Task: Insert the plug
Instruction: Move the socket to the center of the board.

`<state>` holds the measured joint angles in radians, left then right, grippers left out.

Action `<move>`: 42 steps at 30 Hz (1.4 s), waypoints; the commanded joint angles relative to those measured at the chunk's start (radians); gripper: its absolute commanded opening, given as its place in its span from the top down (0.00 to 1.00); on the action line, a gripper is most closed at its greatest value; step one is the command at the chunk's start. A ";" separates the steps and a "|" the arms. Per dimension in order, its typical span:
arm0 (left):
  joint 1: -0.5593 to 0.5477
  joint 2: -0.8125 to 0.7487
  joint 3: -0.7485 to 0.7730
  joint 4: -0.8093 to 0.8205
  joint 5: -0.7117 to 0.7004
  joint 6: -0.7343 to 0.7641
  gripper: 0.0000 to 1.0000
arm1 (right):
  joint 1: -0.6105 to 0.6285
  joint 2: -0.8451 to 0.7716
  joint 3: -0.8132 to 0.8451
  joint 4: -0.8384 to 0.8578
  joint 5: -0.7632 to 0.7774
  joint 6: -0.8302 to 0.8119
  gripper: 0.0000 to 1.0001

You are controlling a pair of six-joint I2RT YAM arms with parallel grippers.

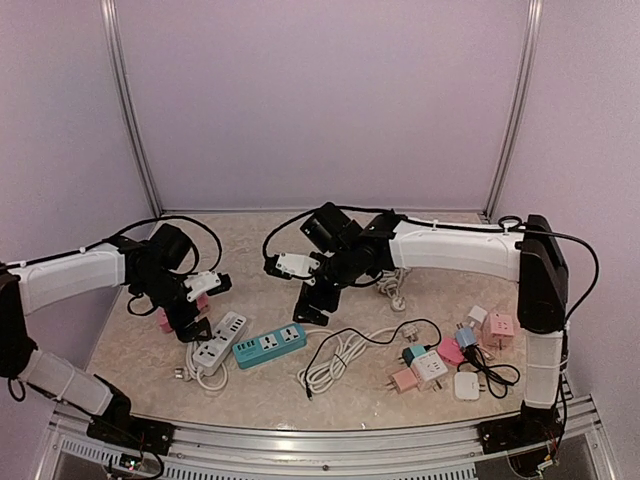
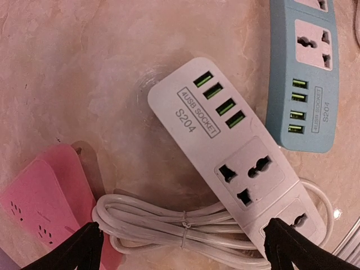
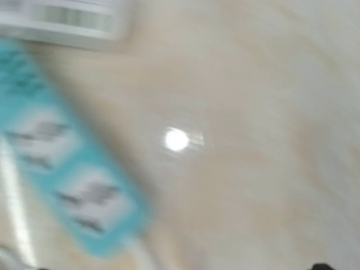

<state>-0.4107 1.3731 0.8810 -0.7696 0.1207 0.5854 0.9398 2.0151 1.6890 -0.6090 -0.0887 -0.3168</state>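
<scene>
1. Left hand (image 2: 183, 247) released, fingers spread wide over the white power strip (image 2: 225, 152), lower left of the overhead frame.
2. Right hand (image 1: 312, 303) at frame centre, just upper right of the teal power strip (image 1: 270, 343); opened and empty (wrist view badly blurred).
3. White plug (image 1: 183, 373) lying on the desk (image 1: 400, 250) at lower left, just beside the white power strip, not in any socket.

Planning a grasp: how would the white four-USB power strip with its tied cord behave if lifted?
The white plastic power strip looks rigid and glossy: it likely lifts as one piece, but may slip. Its tied white cord bundle would probably dangle and tug.
</scene>
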 commanded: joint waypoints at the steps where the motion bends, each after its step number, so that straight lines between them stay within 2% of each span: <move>1: -0.012 -0.097 -0.027 -0.007 0.048 0.024 0.01 | 0.021 0.081 -0.009 -0.033 -0.048 -0.077 0.00; 7: 0.027 -0.114 -0.039 -0.037 0.090 0.005 0.01 | 0.093 0.216 0.098 -0.020 -0.013 -0.142 0.00; 11: 0.092 -0.171 -0.051 -0.067 0.155 0.012 0.01 | 0.093 0.300 0.195 -0.050 -0.041 -0.187 0.00; 14: 0.140 -0.198 -0.068 -0.067 0.152 0.010 0.01 | 0.093 0.347 0.235 -0.078 -0.029 -0.217 0.01; 16: 0.143 -0.205 -0.073 -0.062 0.140 0.005 0.01 | 0.093 0.362 0.243 -0.089 -0.035 -0.229 0.05; 17: 0.142 -0.203 -0.073 -0.059 0.137 0.002 0.01 | 0.089 0.364 0.243 -0.097 -0.050 -0.231 0.10; 20: 0.136 -0.185 -0.063 -0.051 0.126 -0.010 0.01 | 0.077 0.347 0.218 -0.098 -0.098 -0.217 0.44; 21: 0.132 -0.178 -0.057 -0.050 0.119 -0.012 0.01 | 0.072 0.333 0.191 -0.083 -0.104 -0.207 0.52; 23: 0.110 -0.153 -0.043 -0.048 0.097 -0.021 0.01 | 0.048 0.292 0.124 -0.047 -0.111 -0.180 0.61; 25: 0.064 -0.127 -0.032 -0.045 0.054 -0.043 0.01 | 0.011 0.239 0.044 0.000 -0.100 -0.136 0.66; 30: -0.143 -0.018 0.050 -0.091 -0.034 -0.075 0.01 | -0.169 0.171 -0.054 0.056 0.042 0.082 0.66; 32: -0.190 0.067 0.097 -0.099 -0.041 -0.090 0.01 | -0.250 0.185 -0.036 0.044 0.079 0.176 0.66; 35: -0.202 0.167 0.140 -0.095 -0.089 -0.139 0.01 | -0.329 0.211 -0.005 0.045 0.142 0.294 0.64; 38: -0.196 0.259 0.151 -0.078 -0.156 -0.191 0.01 | -0.366 0.238 0.036 0.027 0.212 0.379 0.57; 40: -0.195 0.284 0.133 -0.060 -0.145 -0.204 0.01 | -0.376 0.254 0.064 0.009 0.262 0.404 0.51; 42: -0.195 0.301 0.118 -0.053 -0.127 -0.206 0.02 | -0.383 0.264 0.093 -0.013 0.290 0.425 0.40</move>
<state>-0.6033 1.6379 1.0210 -0.8185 -0.0013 0.4282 0.5377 2.2391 1.7180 -0.5674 0.0856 -0.0063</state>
